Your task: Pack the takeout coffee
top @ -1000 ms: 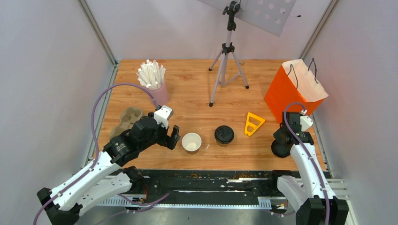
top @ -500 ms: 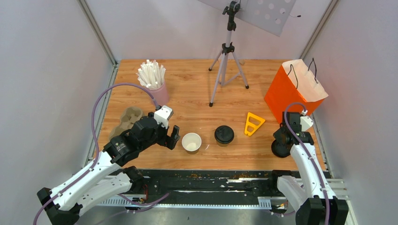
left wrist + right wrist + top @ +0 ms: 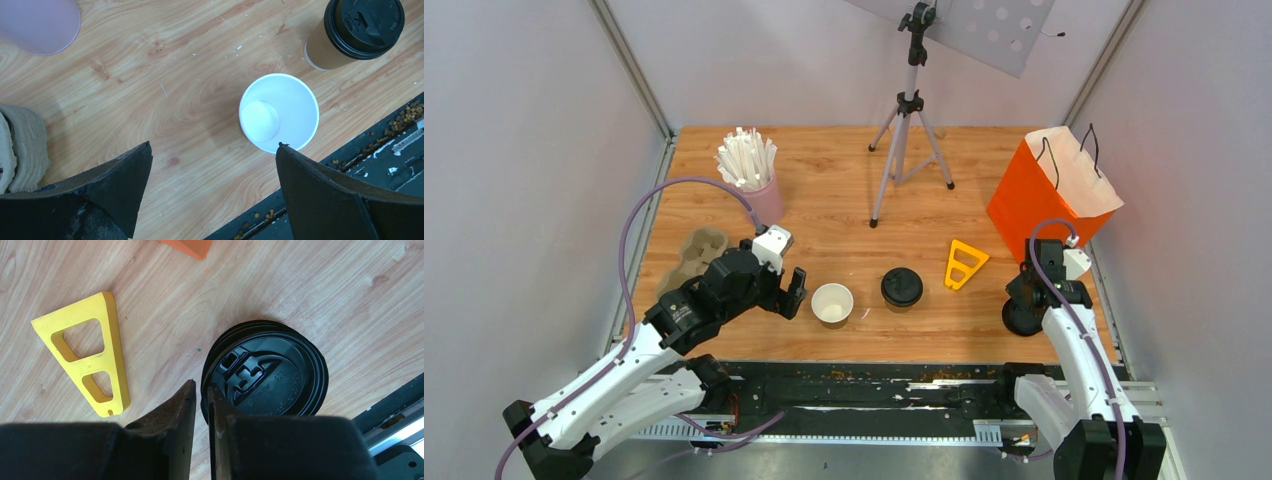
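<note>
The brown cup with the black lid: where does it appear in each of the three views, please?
Top external: lidded brown cup just below centre, right of the open white cup.
Left wrist: lidded brown cup at top right, above the open white cup.
Right wrist: not in it.
Shared landmark: the open white cup.

This is looking like a robotics lab test cell rather than a café. Plain pale wall panels [image 3: 524,150] in metal framing are enclosing a wood-grain tabletop [image 3: 824,190] on three sides. At 6 o'clock a left arm [image 3: 624,375] and a right arm [image 3: 1079,350] are sitting bolted along a black rail [image 3: 864,395], trailing purple cables [image 3: 674,181]. At 12 o'clock a tripod [image 3: 909,130] is holding up a perforated board [image 3: 984,25]. Coffee-shop props are lying staged: an orange paper bag [image 3: 1034,205] at 2 o'clock, a black lid [image 3: 270,375] at 4 o'clock.
</note>
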`<action>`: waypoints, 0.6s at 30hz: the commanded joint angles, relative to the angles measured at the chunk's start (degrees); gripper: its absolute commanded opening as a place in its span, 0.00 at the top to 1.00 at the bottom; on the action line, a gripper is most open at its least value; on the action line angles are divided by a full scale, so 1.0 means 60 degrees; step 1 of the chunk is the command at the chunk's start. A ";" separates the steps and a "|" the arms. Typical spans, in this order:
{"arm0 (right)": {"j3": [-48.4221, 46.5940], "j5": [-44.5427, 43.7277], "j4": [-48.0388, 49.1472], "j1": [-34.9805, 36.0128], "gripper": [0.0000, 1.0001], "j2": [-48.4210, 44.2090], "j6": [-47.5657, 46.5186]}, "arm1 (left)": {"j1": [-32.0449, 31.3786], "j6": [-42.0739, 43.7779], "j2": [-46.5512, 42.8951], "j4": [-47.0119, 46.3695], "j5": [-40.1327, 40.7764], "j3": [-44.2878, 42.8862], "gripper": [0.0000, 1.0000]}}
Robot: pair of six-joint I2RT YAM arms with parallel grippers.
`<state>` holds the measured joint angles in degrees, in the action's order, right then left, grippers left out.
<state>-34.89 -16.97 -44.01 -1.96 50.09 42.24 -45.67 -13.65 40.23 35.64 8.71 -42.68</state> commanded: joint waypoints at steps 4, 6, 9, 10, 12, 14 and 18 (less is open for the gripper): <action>-0.0022 -0.0050 0.0204 -0.0048 0.87 0.0010 0.0161 | -0.0027 0.0180 -0.0047 -0.0007 0.0027 -0.0109 0.00; -0.0025 -0.0061 0.0202 -0.0040 0.92 0.0015 0.0126 | -0.0034 0.0180 -0.0035 -0.0005 0.0039 -0.0116 0.00; -0.0041 -0.0122 0.0158 -0.0041 1.00 -0.0096 0.0106 | -0.0033 0.0183 -0.0012 -0.0021 0.0042 -0.0109 0.00; -0.0043 -0.0154 0.0159 -0.0040 1.00 -0.0155 0.0086 | -0.0040 0.0193 -0.0011 -0.0009 0.0041 -0.0109 0.00; -0.0118 -0.0192 0.0089 -0.0040 1.00 -0.0273 0.0004 | -0.0034 0.0195 0.0004 -0.0012 0.0042 -0.0109 0.00; -0.0253 -0.0234 -0.0069 -0.0040 1.00 -0.0354 -0.0139 | -0.0035 0.0195 -0.0009 -0.0017 0.0021 -0.0109 0.00; -0.0644 -0.0234 -0.0403 -0.0040 1.00 -0.0681 -0.0311 | -0.0035 0.0238 -0.0021 -0.0022 -0.0088 -0.0126 0.00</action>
<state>-35.07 -17.23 -44.71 -1.96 48.40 41.87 -45.67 -13.52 40.25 35.64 8.64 -42.65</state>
